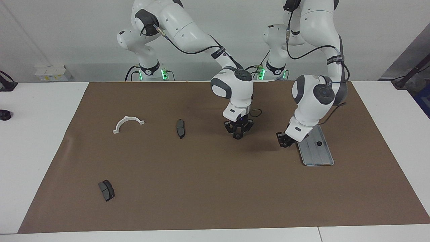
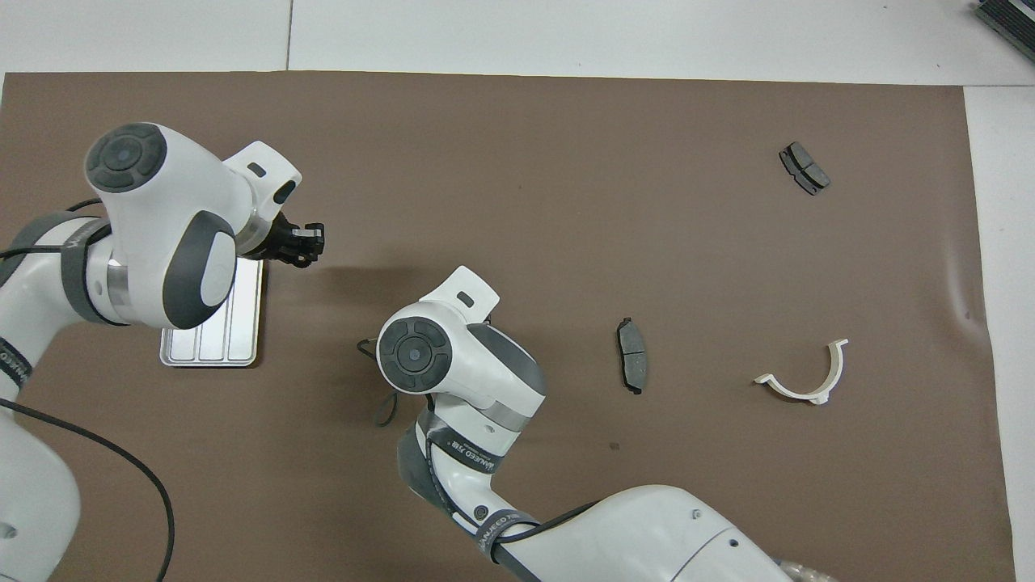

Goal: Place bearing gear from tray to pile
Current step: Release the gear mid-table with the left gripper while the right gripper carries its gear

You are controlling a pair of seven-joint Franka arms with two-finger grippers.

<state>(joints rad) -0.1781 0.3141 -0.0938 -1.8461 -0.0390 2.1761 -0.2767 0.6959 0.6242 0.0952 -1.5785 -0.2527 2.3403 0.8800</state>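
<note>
High facing camera and steep overhead camera, sharing the brown mat (image 1: 215,188).

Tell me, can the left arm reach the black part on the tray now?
Probably yes: the left tool hangs beside the tray, over the mat, with nothing between it and the black part. The right tool is down at mid-mat.

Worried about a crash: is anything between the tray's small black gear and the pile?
Yes: the right gripper, low over the mat, sits between the ridged silvery metal tray holding that gear and the dark grey curved pad.
</note>
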